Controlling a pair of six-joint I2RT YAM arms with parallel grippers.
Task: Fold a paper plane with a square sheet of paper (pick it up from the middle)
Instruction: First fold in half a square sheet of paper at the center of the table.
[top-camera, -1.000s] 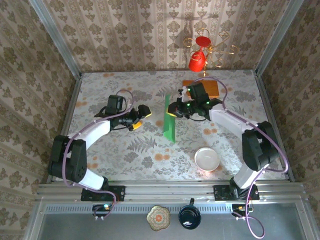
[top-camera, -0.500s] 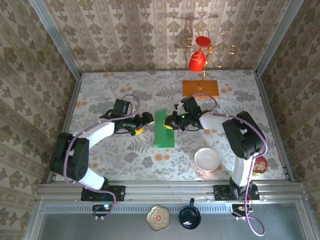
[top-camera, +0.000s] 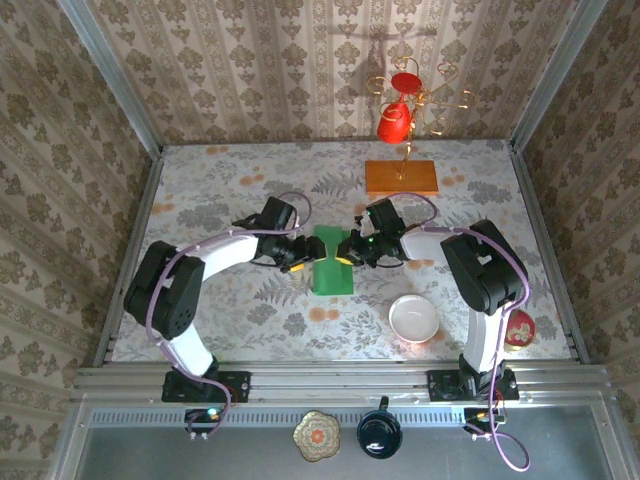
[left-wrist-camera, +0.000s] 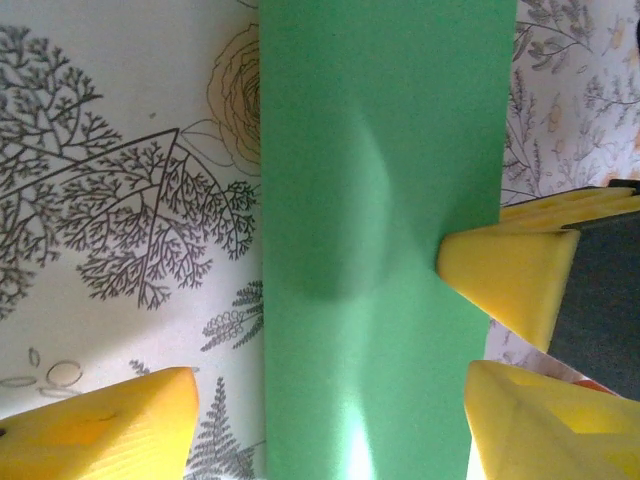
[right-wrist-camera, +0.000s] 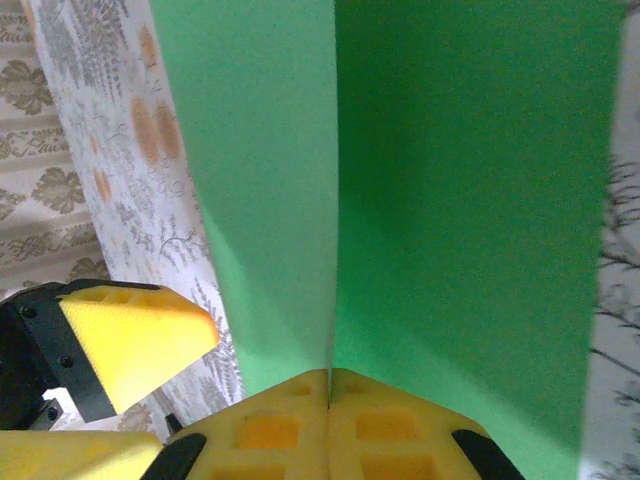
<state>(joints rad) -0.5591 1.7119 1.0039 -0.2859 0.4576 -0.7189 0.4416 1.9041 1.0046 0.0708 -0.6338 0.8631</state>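
Note:
The bright green sheet of paper (top-camera: 332, 268) is folded lengthwise into a strip with a raised centre fold and rests near the table's middle. My right gripper (top-camera: 349, 250) is at the strip's right edge. In the right wrist view its gripper (right-wrist-camera: 330, 378) is shut on the paper's (right-wrist-camera: 450, 200) centre fold. My left gripper (top-camera: 306, 252) is at the strip's left edge. In the left wrist view that gripper (left-wrist-camera: 330, 400) is open, with the paper (left-wrist-camera: 380, 180) running between its yellow fingers (left-wrist-camera: 110, 425). The left finger stands clear of the paper's edge.
A white bowl (top-camera: 413, 319) sits right of the paper toward the front. An orange wooden slab (top-camera: 401, 177) lies at the back, carrying a gold stand with a red cup (top-camera: 393, 122). A red object (top-camera: 520, 328) sits by the right arm's base.
The right gripper has brought the paper down to the table. The left gripper has moved right up to the paper, and its jaws have narrowed.

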